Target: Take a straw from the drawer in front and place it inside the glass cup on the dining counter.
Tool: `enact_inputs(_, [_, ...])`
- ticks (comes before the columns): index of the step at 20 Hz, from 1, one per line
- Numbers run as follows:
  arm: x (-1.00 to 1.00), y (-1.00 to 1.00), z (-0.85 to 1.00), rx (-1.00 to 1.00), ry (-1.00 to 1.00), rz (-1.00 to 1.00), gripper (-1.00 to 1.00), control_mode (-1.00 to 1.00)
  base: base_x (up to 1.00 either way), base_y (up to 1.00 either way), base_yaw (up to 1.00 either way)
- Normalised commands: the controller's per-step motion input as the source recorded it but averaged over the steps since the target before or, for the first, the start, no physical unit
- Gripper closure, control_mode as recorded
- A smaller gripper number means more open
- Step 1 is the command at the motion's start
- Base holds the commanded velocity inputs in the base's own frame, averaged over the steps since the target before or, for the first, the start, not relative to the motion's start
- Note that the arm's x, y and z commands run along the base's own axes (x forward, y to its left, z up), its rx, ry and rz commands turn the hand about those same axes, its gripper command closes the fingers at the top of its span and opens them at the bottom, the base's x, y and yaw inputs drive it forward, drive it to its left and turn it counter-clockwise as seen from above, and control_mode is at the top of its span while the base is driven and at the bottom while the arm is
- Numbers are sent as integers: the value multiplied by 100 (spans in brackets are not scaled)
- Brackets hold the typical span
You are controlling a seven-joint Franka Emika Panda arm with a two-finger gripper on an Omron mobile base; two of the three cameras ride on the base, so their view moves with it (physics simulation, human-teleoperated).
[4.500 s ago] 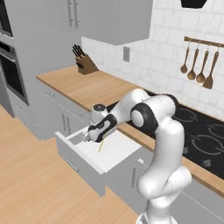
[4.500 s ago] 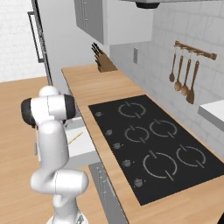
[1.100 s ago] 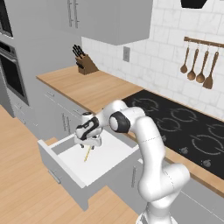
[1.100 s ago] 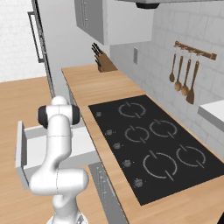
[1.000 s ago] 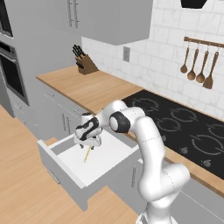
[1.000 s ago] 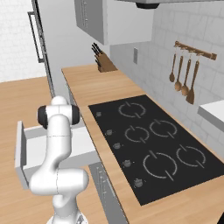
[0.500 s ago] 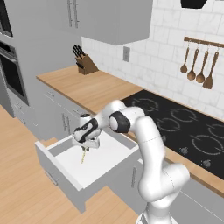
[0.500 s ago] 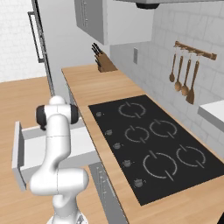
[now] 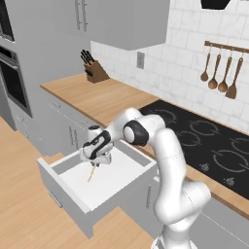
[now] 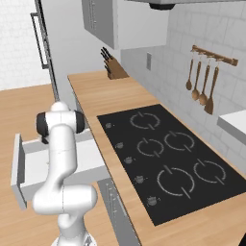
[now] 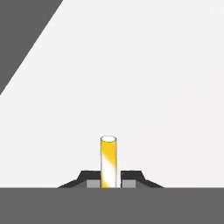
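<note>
Claw (image 9: 96,160) clamped on straw (image 9: 91,172), tips pinching upper end, stick hanging down between them over white floor of open drawer (image 9: 63,192). Risk: thin straw slipping or swinging in pinch, lower end snagging drawer wall on lift. Beyond, wooden surface (image 9: 104,97) with knife block (image 9: 93,69).

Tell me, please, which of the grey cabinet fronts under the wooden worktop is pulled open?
The wide shallow drawer beneath the pincer, its white inside showing, with the straw hanging over it. The fronts left of it sit flush and closed.
</note>
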Motion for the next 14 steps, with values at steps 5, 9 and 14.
enact_inputs(5, [-19, -7, 100, 7, -20, 6, 100, -100, 0, 0, 0])
enact_inputs(9, [0, -4, 100, 16, -12, 10, 100, -100, 0, 0, 0])
enact_inputs(14, [0, -11, 100, 16, -5, 15, 100, -100, 0, 0, 0])
